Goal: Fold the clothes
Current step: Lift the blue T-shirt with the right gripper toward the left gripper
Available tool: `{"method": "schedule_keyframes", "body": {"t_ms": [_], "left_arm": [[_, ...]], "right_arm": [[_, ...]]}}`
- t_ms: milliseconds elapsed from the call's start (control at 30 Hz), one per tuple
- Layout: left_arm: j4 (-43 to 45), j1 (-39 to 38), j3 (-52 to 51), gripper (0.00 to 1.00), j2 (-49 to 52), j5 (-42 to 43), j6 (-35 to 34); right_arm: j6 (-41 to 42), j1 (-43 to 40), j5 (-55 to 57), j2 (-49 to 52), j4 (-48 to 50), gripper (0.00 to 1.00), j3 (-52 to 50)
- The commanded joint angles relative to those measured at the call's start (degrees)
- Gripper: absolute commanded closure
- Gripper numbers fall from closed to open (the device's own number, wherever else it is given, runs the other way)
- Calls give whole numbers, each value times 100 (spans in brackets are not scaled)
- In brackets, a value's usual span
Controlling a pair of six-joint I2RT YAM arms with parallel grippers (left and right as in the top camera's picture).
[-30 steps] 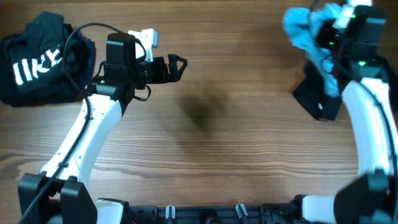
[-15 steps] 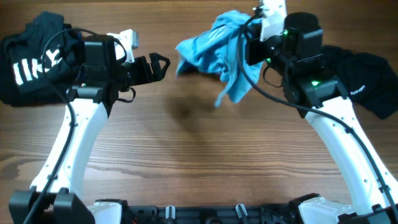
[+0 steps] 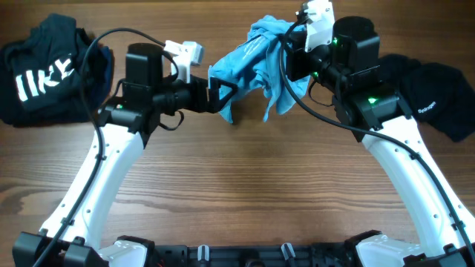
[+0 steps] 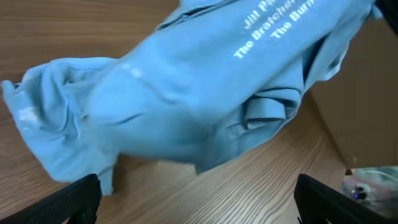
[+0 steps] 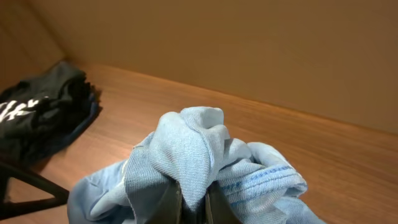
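At the far left of the desk [image 3: 237,200] lies a black shirt [image 3: 41,74] with large white letters, bunched into a low heap. The left arm reaches past it toward the middle of the desk. The left pincer [image 3: 226,95] stands wide, and nothing is gripped between its fingers [image 4: 68,199]. It sits right at the lower left edge of the blue shirt [image 3: 252,59]. In the left wrist view the light blue cloth fills the space just ahead of the spread fingers, with lines of pale printed text on it. Whether the fingers touch the cloth cannot be told.

The blue shirt hangs crumpled in the upper middle of the scene, between the two arms. Its loose ends droop toward the wood. From above it is not clear whether the lowest end rests on the desk.

The right pincer [image 5: 194,204] is closed tight on a gathered fold of the blue shirt. In the right wrist view the cloth bulges up over its fingers [image 5: 171,202]. The right arm comes in from the lower right.

Behind that arm, at the far right of the desk, a second dark garment [image 3: 434,93] lies spread flat, with a small line of pale print on it.
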Motion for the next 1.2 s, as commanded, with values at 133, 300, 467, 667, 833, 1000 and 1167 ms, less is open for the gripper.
{"method": "schedule_keyframes", "body": {"t_ms": [133, 300, 467, 667, 833, 1000, 1167], "left_arm": [[61, -472, 83, 0, -4, -1329, 149], [275, -590, 83, 1, 205, -1690, 142], [710, -619, 83, 2, 466, -2044, 127], [1215, -621, 83, 5, 745, -2070, 127], [1526, -643, 83, 68, 907, -2065, 122], [1845, -645, 85, 96, 855, -2068, -278], [1897, -481, 127, 96, 256, -2524, -330]], "right_arm": [[186, 9, -378, -59, 57, 95, 144], [232, 15, -415, -59, 57, 96, 144], [232, 17, -413, -59, 55, 96, 133], [232, 17, -413, -55, 55, 96, 133], [229, 17, -411, -55, 55, 96, 133], [229, 13, -389, -55, 52, 96, 133], [229, -7, -57, -55, -70, 96, 133]]}}
